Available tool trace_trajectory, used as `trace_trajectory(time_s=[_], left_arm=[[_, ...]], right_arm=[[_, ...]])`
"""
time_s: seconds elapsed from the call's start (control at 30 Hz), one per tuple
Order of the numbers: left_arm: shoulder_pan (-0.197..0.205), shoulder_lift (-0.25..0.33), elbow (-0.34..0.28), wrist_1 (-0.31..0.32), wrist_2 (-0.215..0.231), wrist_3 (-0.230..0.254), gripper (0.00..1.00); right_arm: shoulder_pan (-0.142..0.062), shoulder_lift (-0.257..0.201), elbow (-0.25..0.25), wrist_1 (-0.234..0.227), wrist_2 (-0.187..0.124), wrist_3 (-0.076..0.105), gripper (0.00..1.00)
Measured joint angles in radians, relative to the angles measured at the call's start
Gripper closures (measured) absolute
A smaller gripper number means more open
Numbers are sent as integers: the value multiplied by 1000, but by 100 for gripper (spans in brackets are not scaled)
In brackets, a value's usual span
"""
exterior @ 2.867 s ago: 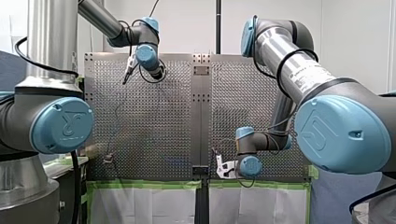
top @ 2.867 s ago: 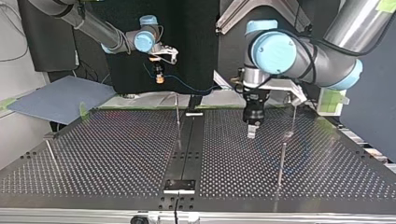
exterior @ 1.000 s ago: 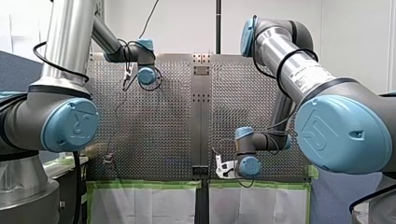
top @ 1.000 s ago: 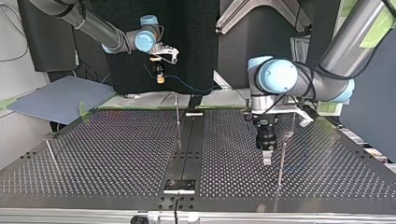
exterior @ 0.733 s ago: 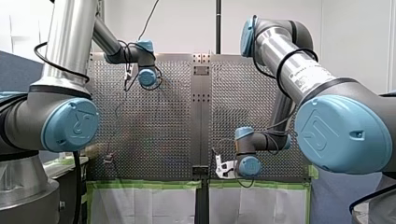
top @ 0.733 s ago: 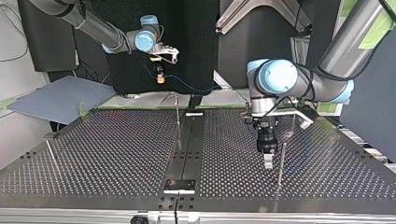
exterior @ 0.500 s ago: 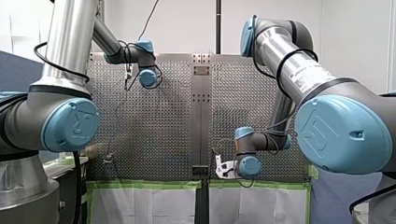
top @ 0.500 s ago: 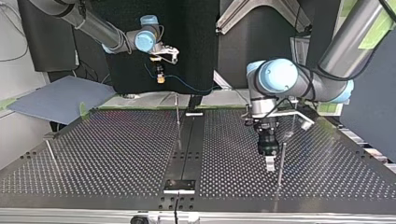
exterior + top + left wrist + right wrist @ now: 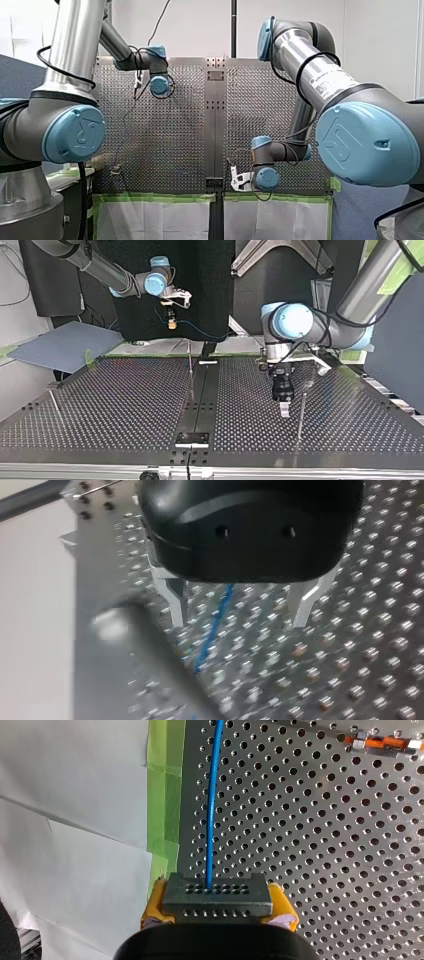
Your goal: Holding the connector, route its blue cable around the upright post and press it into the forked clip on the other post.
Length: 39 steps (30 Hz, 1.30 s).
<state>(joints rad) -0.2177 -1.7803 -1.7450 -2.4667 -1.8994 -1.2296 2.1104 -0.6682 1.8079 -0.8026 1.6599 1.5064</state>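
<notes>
My right gripper (image 9: 217,909) has its yellow pads shut on the dark grey connector (image 9: 217,894), held off the table's edge. The blue cable (image 9: 211,800) runs straight out of the connector over the perforated table. In the top view my right gripper (image 9: 171,321) hangs at the back left, and the cable (image 9: 202,333) trails towards the middle. My left gripper (image 9: 239,622) stands open just above the table, its metal fingers (image 9: 175,600) astride a stretch of blue cable (image 9: 215,625). In the top view my left gripper (image 9: 284,410) is close beside a thin upright post (image 9: 300,417).
Another thin post (image 9: 190,362) stands near the table's central strip, one more (image 9: 313,367) behind my left gripper, and a short one (image 9: 54,401) at the top view's left. An orange fitting (image 9: 385,742) lies on the table ahead of my right gripper. Green tape (image 9: 160,198) lines the edge.
My left gripper came forward and down to the near post in the top view, then edged slightly to that view's left. My right gripper has held still with the connector.
</notes>
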Motion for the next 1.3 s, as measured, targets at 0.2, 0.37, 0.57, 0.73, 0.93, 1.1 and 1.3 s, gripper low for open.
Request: trace_trajectory(time_s=[0.2, 0.37, 0.57, 0.73, 0.93, 1.1, 1.3], left_arm=[[-11, -37, 0, -11, -13, 7, 0], [-14, -56, 0, -28, -31, 9, 0], [-27, -95, -8, -43, -43, 22, 0], [-34, -106, -35, -28, -46, 24, 0], [-39, -107, -52, -26, -68, 26, 0], [-42, -124, -54, -29, -81, 36, 0], [-51, -167, -54, -28, -105, 54, 0]], right_arm=[[0, 0, 0, -1, 0, 0, 100], [0, 0, 0, -2, 0, 0, 100], [0, 0, 0, -3, 0, 0, 100], [0, 0, 0, -2, 0, 0, 100], [0, 0, 0, 0, 0, 0, 100], [0, 0, 0, 1, 0, -1, 100], [0, 0, 0, 5, 0, -1, 100]])
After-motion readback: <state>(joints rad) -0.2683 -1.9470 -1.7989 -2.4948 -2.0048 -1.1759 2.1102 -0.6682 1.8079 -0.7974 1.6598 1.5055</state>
